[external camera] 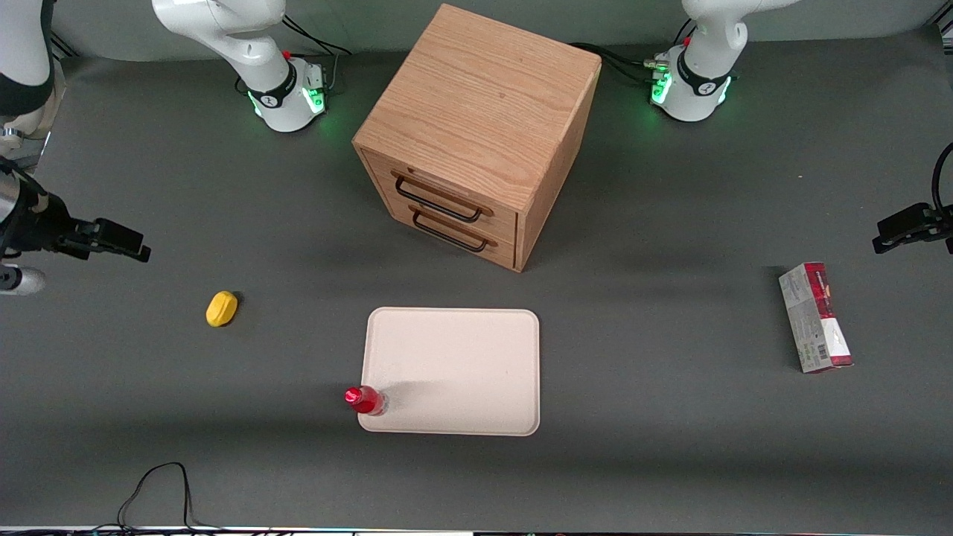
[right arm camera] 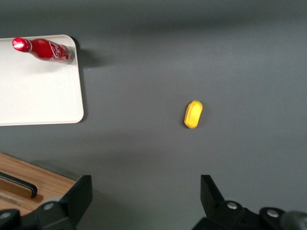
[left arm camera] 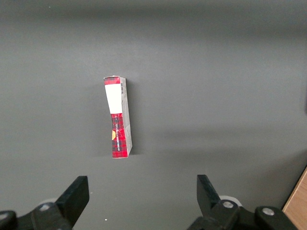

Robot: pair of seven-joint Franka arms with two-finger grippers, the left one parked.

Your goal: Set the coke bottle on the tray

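The coke bottle (external camera: 365,400), small and red with a red cap, stands upright on the corner of the tray (external camera: 461,365) that is nearest the front camera, toward the working arm's end. The tray is flat, pale cream-pink and holds nothing else. Both also show in the right wrist view: the bottle (right arm camera: 45,50) on the tray's corner (right arm camera: 38,96). My right gripper (right arm camera: 144,184) is open and empty. It hangs high over bare table at the working arm's end (external camera: 123,242), well apart from the bottle and farther from the front camera than the yellow lemon.
A yellow lemon-shaped object (external camera: 222,309) lies on the table between my gripper and the tray. A wooden two-drawer cabinet (external camera: 476,134) stands farther from the front camera than the tray. A red-and-grey carton (external camera: 815,316) lies toward the parked arm's end.
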